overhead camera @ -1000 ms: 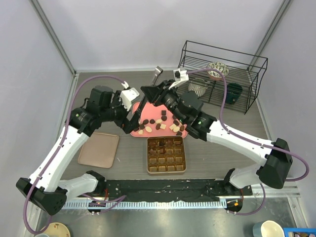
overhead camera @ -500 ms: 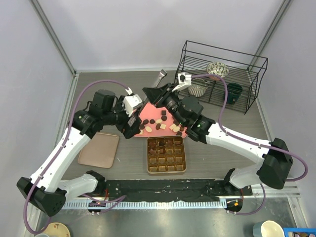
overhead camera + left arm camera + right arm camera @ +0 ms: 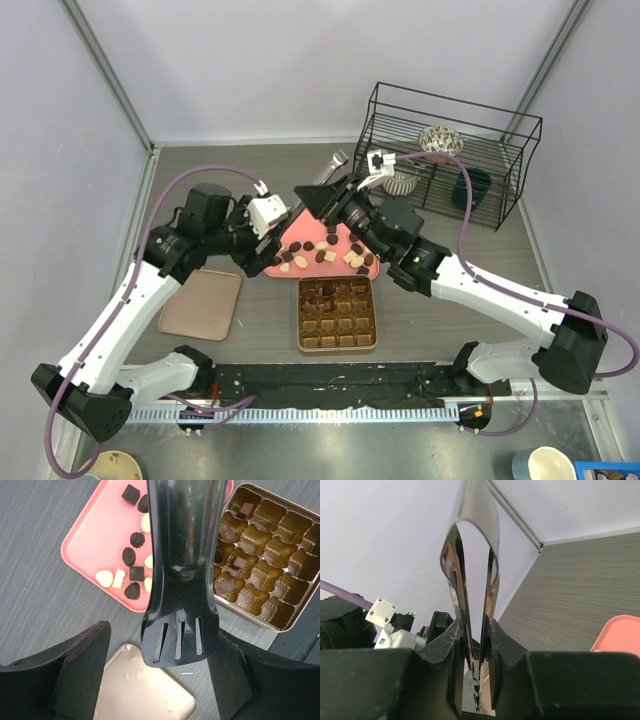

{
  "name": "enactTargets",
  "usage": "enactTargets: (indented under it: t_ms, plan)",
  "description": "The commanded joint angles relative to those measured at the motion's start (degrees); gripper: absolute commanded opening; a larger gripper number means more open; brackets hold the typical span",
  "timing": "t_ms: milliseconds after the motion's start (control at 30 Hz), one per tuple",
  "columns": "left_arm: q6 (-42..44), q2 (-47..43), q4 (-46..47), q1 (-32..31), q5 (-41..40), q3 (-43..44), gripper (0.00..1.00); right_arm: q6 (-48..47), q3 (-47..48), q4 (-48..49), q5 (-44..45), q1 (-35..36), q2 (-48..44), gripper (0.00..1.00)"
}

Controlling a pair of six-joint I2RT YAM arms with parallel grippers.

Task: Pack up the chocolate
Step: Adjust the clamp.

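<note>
Chocolates [image 3: 322, 250] in dark brown, mid-brown and cream lie loose on the pink tray [image 3: 300, 228]; the left wrist view shows them too [image 3: 131, 555]. A few more sit in cells of the gold-brown box [image 3: 272, 582], [image 3: 337, 312]. My right gripper [image 3: 328, 203], [image 3: 474, 630] is shut on a pair of metal tongs [image 3: 470, 545], loop end pointing up and away. The tongs' black slotted head [image 3: 180, 605] hangs between the fingers of my left gripper [image 3: 160, 637], [image 3: 277, 232], which is open, with a gap on the left side of the head.
A flat tan lid [image 3: 200, 303], [image 3: 135, 690] lies left of the box. A black wire rack [image 3: 450, 150] with cups stands at the back right. Both arms meet above the pink tray.
The left fingers have narrowed round the tongs' head. The right arm has shifted the tongs slightly right and toward the near edge; the left gripper followed.
</note>
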Motion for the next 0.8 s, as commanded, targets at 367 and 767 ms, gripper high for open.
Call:
enactTargets:
  t_ms: [367, 767]
  plan:
    - [1.64, -1.16, -1.54, -0.4, 0.02, 1.54, 0.5, -0.78, 1.71, -9.09, -5.2, 0.38, -4.96, 0.2]
    - [2.87, -1.16, -4.97, -1.72, -0.24, 2.33, 0.37, -2.71, 4.78, -13.74, -5.46, 0.29, -4.61, 0.28]
